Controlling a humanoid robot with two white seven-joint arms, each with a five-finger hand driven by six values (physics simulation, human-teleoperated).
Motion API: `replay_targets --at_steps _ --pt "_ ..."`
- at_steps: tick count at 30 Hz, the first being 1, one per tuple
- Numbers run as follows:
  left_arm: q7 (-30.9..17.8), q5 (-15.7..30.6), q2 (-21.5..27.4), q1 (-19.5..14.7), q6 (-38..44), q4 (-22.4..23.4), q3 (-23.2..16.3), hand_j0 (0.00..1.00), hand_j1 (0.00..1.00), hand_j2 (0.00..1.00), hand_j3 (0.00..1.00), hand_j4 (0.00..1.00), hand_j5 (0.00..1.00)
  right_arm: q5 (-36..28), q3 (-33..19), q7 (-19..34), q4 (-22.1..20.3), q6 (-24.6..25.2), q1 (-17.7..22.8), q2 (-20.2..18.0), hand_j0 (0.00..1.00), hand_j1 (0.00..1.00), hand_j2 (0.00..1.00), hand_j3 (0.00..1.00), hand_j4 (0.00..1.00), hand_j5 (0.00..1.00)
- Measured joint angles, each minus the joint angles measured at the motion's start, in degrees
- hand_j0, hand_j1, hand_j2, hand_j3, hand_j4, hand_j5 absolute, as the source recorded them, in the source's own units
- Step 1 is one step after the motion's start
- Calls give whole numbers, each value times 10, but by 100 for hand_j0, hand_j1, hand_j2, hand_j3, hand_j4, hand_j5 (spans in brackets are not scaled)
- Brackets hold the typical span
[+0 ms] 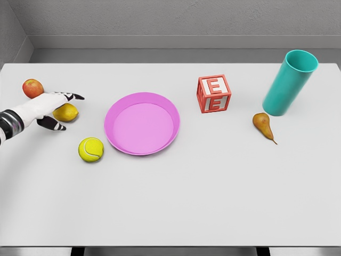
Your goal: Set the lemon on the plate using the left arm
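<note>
A yellow lemon (67, 112) lies on the white table at the far left, left of the pink plate (118, 137). My left hand (63, 111) comes in from the left edge and sits around the lemon, dark fingertips spread above and below it, not visibly closed on it. The lemon rests on the table. The plate holds nothing. My right arm is out of view.
A red apple (33, 88) sits just behind the left hand. A yellow tennis ball (91, 149) lies in front of the plate's left rim. A red letter block (213, 93), a teal cup (289, 82) and a brown pear (262, 125) stand to the right.
</note>
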Motion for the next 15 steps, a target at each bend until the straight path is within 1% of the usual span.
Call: replay_targets --at_steps 2,6,15 --pt "0 0 1 0 0 0 1 89 89 89 89 89 89 0 0 0 0 0 0 0 100 100 100 100 100 100" --pt "0 0 3 0 0 1 1 85 85 85 85 85 85 0 0 0 0 0 0 0 100 100 100 100 100 100" --pt "0 0 1 -1 -1 6 -3 83 83 83 83 83 83 0 0 0 0 0 0 0 100 100 100 100 100 100"
